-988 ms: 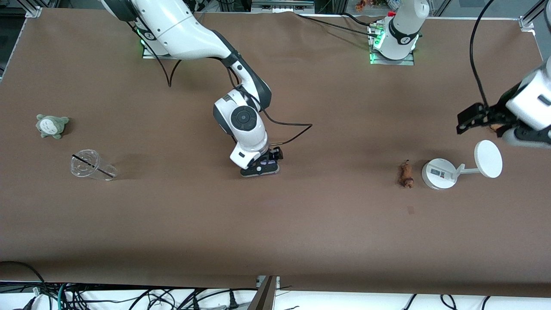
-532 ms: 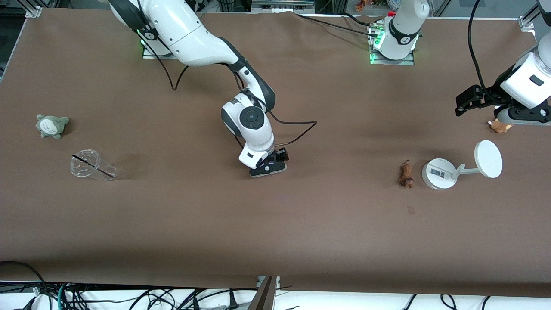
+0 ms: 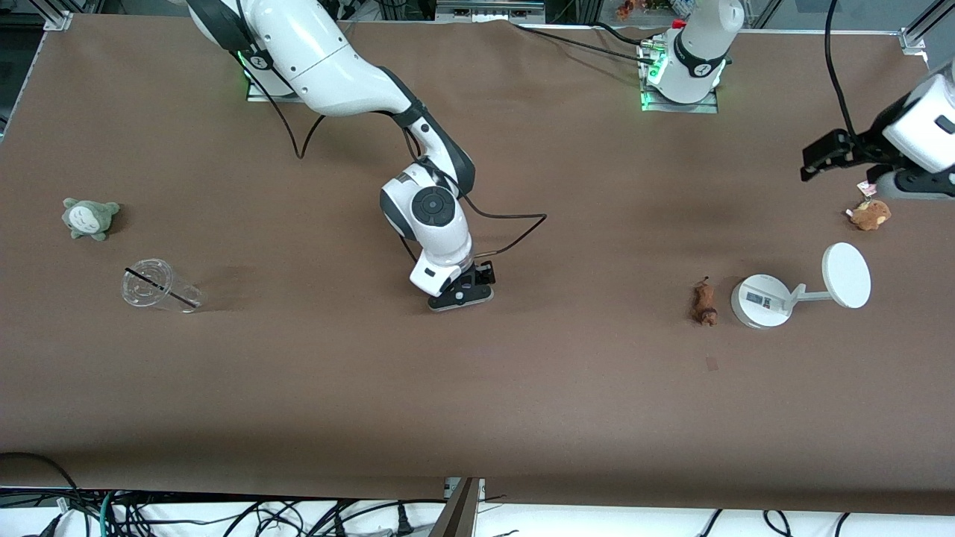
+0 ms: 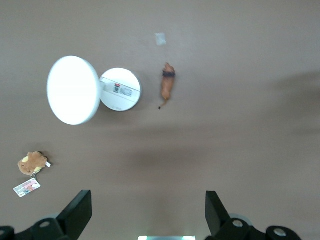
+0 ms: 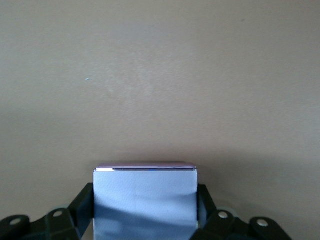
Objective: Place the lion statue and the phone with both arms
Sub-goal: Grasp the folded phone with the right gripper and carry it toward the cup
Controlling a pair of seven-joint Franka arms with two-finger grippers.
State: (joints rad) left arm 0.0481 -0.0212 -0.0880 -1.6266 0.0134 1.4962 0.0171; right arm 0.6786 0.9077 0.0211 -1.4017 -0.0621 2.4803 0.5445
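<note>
The lion statue lies on the table beside the white stand's base, toward the left arm's end; it also shows in the left wrist view. My right gripper is shut on the phone, a pale lavender slab held edge-down low over the middle of the table. In the front view only a sliver of the phone shows between the fingers. My left gripper is open and empty in the air, over the table near the brown plush; its fingertips are wide apart.
A white stand with a round base and a disc stands next to the lion. A round brown plush with a tag lies near the table's end. A grey-green plush and a tipped clear cup lie toward the right arm's end.
My left gripper has drawn back toward the bases, uncovering the brown plush. My right gripper has closed on the phone.
</note>
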